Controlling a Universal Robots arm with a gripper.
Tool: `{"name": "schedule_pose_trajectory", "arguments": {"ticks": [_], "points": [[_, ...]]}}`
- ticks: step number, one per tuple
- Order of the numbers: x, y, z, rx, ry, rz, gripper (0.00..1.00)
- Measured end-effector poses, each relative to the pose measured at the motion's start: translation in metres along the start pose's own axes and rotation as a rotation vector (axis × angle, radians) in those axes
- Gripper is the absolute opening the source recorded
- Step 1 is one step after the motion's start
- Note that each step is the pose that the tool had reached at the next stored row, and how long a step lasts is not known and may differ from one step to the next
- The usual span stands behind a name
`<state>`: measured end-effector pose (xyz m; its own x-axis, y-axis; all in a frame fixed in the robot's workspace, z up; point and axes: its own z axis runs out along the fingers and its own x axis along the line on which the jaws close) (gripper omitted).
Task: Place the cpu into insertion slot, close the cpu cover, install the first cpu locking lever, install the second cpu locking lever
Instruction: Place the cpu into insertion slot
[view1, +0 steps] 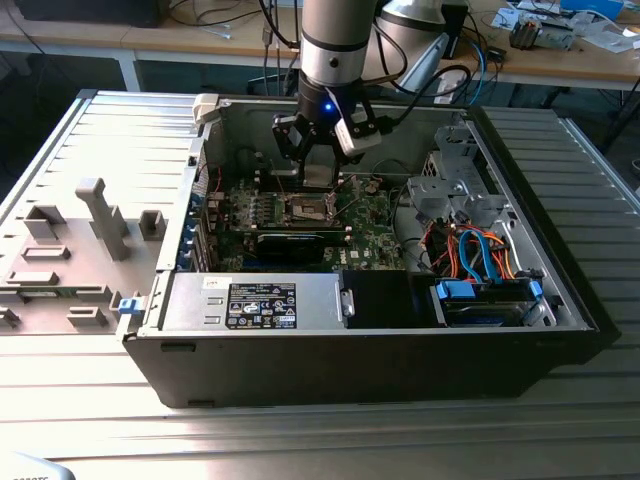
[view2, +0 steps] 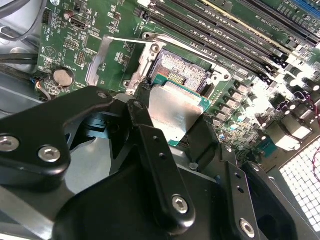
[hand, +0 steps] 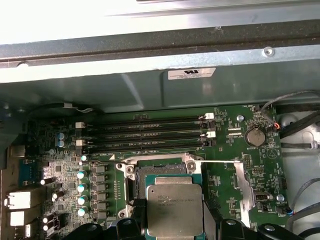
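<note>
In the exterior view, the gripper (view1: 318, 172) is hanging inside the open computer case (view1: 560, 300). It is pinching the cpu (view1: 318, 181) just above the insertion slot (view1: 307, 208), toward the far edge of the motherboard (view1: 375, 235).

In the second wrist view, black fingers (view2: 136, 112) are pressing on opposite edges of the cpu (view2: 175, 110). The chip is lying flat, with the insertion slot (view2: 182, 70) just beyond it and apparently not touching it.

In the first wrist view, the cpu (hand: 174, 210) is overlapping the near edge of the insertion slot (hand: 142, 182), and their sides look parallel.
</note>
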<state>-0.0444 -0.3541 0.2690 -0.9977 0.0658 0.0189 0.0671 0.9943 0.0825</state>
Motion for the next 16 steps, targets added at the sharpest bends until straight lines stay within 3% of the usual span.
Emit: {"name": "schedule_pose_trajectory", "arguments": {"ticks": [7, 16], "points": [[0.0002, 0.0003, 0.0000, 0.0058, -0.0005, 0.003, 0.54], [0.0011, 0.0003, 0.0002, 0.0069, -0.0012, 0.011, 0.54]]}}
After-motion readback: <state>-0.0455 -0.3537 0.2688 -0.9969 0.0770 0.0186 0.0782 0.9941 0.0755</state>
